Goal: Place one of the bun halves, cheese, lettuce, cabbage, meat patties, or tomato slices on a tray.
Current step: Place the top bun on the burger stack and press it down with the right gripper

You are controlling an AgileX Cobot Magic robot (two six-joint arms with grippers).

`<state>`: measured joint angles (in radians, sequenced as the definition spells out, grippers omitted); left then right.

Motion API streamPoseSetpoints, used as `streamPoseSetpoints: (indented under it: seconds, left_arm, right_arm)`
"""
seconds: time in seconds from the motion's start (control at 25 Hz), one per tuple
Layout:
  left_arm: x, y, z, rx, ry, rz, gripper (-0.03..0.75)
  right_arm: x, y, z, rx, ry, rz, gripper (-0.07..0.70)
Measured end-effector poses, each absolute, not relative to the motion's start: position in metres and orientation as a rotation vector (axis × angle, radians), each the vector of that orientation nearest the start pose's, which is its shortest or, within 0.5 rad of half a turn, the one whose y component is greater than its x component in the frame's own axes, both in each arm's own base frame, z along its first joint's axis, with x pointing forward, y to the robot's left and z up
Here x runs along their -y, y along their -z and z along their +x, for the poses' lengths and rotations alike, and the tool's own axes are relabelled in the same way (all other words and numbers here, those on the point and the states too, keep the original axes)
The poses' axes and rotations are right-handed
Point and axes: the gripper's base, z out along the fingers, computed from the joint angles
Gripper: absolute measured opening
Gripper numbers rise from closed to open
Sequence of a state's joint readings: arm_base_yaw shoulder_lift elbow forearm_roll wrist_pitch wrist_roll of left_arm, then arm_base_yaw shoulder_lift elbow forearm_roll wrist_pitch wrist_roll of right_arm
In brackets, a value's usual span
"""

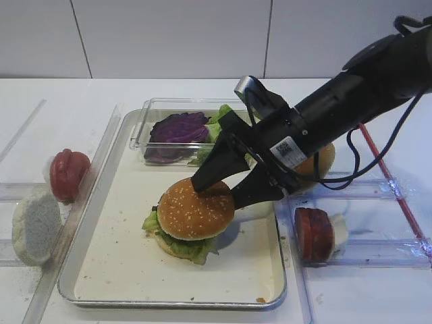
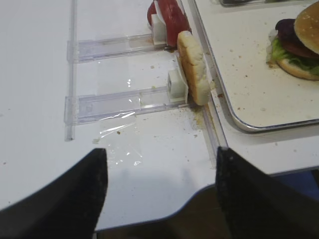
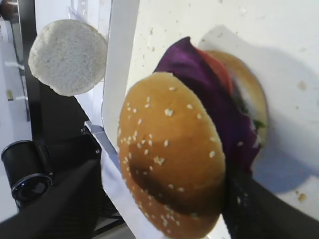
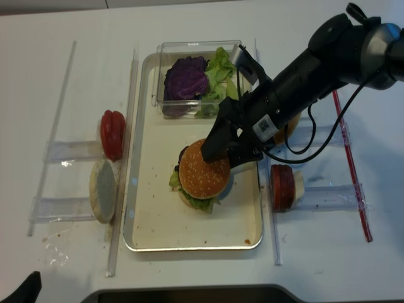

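On tray [image 1: 94,270], bun half [image 1: 196,209] sits between right end effector [image 1: 226,189] fingers.

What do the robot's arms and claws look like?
The right arm is black and tube-shaped, with a white sticker printed with a square code and thin black cables looping under it. The right gripper has two flat, pointed black fingers. The left gripper shows only two dark, blurry fingers.

The tray [image 1: 94,270] has a shiny metal rim and a matt, crumb-speckled floor. The box [image 1: 145,128] is clear plastic. The bun [image 1: 194,208] looks seeded and slightly glossy; the desk [image 1: 54,101] is smooth white.
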<state>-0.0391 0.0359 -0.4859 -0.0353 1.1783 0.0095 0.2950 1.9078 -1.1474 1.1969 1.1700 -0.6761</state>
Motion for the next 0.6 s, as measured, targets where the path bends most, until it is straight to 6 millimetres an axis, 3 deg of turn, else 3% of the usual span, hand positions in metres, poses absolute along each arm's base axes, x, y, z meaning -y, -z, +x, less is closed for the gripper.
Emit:
streamPoseSetpoints:
  seconds: [0.36,0.6]
  left_arm:
    - [0.003,-0.264,-0.004,-2.211,0.060,0.057,0.428]
    - [0.003,-0.264,-0.004,-2.211,0.060,0.057,0.428]
  right_arm:
    - [-0.178,-0.207,0.322,-2.721,-1.533,-0.433,0.506]
    - [-0.177,-0.207,0.322,-2.741,-1.518,-0.433,0.506]
